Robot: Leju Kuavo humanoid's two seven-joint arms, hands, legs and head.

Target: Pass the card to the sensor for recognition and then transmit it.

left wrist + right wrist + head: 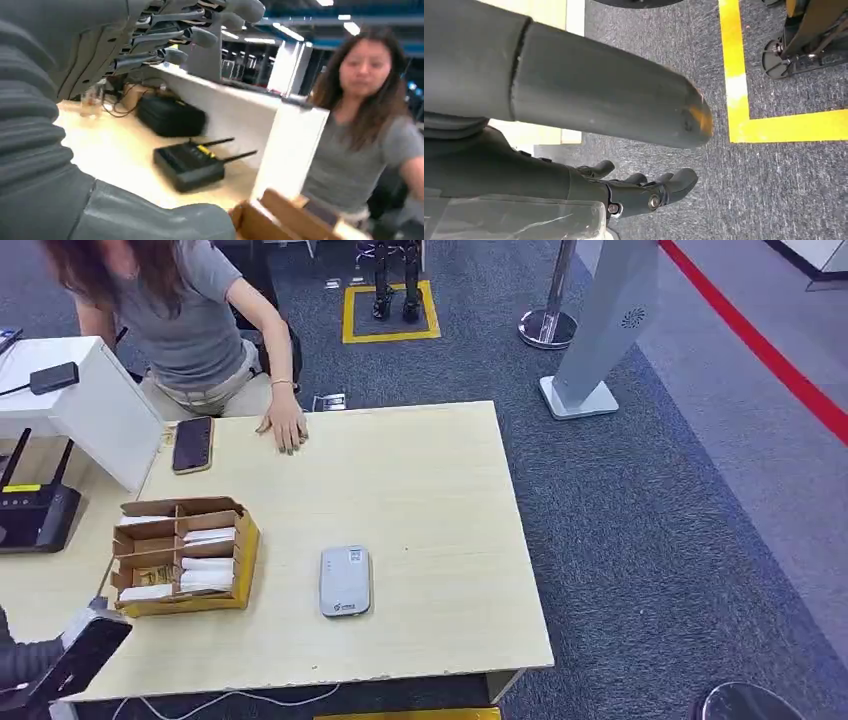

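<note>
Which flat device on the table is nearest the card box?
The dark phone, just beyond the cardboard box. The grey card reader lies farther off, to the right.

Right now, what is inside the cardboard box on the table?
The cardboard box has dividers, and white cards lie stacked in its compartments. One compartment holds something yellowish that is too small to tell. What lies under the top cards is covered.

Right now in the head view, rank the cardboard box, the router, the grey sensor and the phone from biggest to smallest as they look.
1. Cardboard box, clearly the largest.
2. Router, though the picture edge cuts it off.
3. Grey sensor.
4. Phone, which lies farther from the camera.
</note>
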